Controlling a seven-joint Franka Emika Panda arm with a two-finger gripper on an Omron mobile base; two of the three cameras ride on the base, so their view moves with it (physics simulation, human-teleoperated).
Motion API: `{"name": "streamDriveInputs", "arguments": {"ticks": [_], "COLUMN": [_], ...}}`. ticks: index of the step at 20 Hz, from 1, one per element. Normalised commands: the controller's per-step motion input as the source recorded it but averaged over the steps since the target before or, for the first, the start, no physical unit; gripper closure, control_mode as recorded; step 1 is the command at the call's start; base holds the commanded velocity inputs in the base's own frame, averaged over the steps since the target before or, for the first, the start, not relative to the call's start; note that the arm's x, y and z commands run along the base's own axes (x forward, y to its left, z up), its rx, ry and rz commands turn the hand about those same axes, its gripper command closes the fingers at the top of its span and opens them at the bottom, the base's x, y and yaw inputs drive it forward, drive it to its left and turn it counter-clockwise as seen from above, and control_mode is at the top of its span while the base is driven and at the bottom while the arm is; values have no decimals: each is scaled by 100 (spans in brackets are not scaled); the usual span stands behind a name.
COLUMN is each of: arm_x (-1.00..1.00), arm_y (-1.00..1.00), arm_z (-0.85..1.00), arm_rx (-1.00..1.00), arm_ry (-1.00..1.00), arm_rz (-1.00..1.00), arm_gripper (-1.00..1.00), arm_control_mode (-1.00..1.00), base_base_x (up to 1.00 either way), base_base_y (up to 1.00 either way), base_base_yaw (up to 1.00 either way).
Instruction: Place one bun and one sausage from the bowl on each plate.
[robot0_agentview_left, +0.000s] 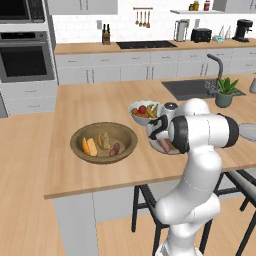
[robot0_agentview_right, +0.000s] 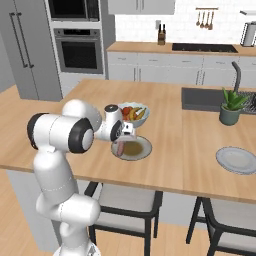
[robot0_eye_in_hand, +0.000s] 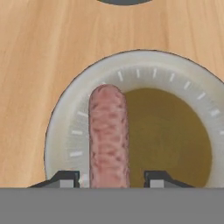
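Note:
A pink sausage (robot0_eye_in_hand: 108, 135) lies on the left half of a pale plate (robot0_eye_in_hand: 59, 131), beside a flat olive-brown round piece (robot0_eye_in_hand: 168, 135) that looks like a bun. My gripper (robot0_eye_in_hand: 112, 179) hangs right over the sausage's near end, open, with a slim gap on each side between the fingertips (robot0_eye_in_hand: 65, 179) and the sausage. From the base, the same plate (robot0_agentview_right: 145, 147) lies under the hand (robot0_agentview_right: 122, 136). The brown bowl (robot0_agentview_left: 79, 135) to the left holds orange and yellow buns (robot0_agentview_left: 90, 146) and a sausage (robot0_agentview_left: 115, 149). The second plate (robot0_agentview_right: 236, 160) lies bare at the far right.
A pale fruit bowl (robot0_agentview_left: 145, 112) stands just behind the near plate. Further right are a potted plant (robot0_agentview_right: 231, 107) and the sink (robot0_agentview_right: 200, 97). Stools (robot0_agentview_right: 125, 200) stand under the counter's front edge.

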Motion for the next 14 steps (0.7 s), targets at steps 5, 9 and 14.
{"name": "streamDriveInputs", "arguments": {"ticks": [5,9,14], "arm_x": [8,-76,-49], "arm_y": [-5,49,100], "arm_z": [21,70,60], "arm_rx": [0,1,0], "arm_ry": [3,0,0], "arm_rz": [0,-2,0], "arm_gripper": [-100,-100,-100], "arm_control_mode": [-100,-100,-100], "base_base_x": [0,0,0], "base_base_y": [0,0,0], "base_base_yaw": [0,0,0]}}
